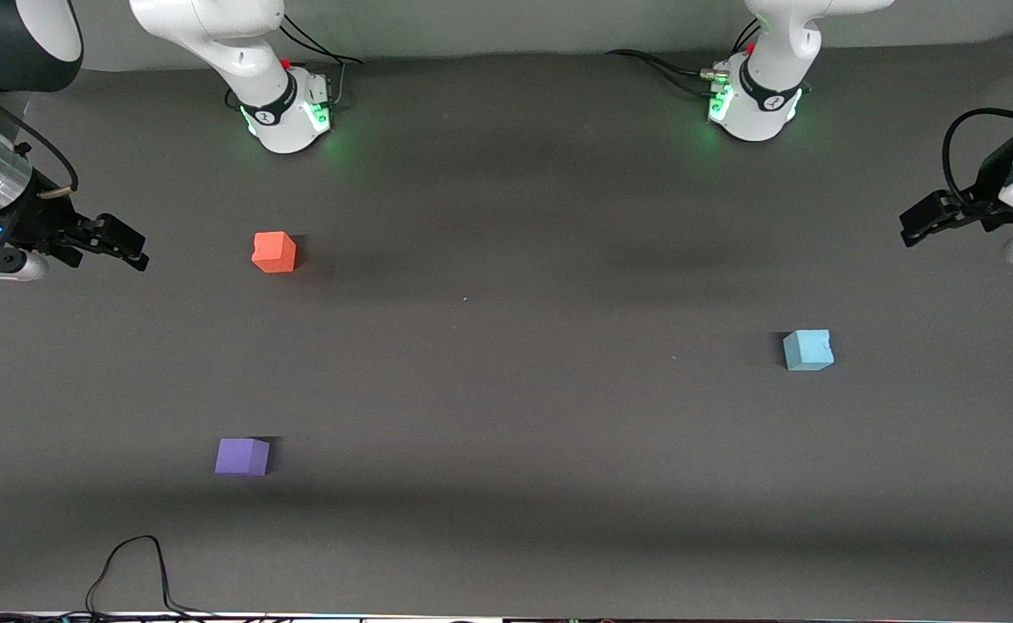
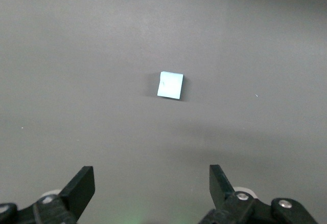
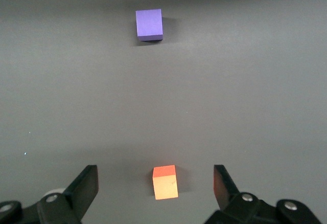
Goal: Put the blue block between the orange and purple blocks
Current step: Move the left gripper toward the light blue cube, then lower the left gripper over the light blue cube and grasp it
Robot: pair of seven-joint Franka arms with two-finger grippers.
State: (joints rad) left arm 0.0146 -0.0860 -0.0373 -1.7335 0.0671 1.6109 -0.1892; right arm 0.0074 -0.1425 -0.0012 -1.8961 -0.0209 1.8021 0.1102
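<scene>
1. The blue block (image 1: 808, 350) sits alone on the table (image 1: 506, 389) toward the left arm's end, well apart from the other two cubes, at about 3 o'clock from the table's middle in the front view.
2. The orange block (image 1: 274, 252) lies toward the right arm's end; the purple block (image 1: 242, 456) lies nearer the front camera, at roughly 6 o'clock from the orange one, with bare table between them.
3. The left gripper (image 2: 152, 185) hangs raised over the table's edge at its own end, fingers spread wide and holding nothing; the blue block shows at about 12 o'clock ahead of it in the left wrist view.
4. The right gripper (image 3: 156, 185) hangs over the edge at its end, also wide and empty, and appears to wait.
5. The step in hand is likely the reach: the left gripper should centre over the blue block, square its fingers to two flat faces, and descend straight.
6. The foam probably yields, so a gentle, centred close would keep the cube from tilting.
7. The drop point should be midway along the orange–purple line, touching neither.
</scene>
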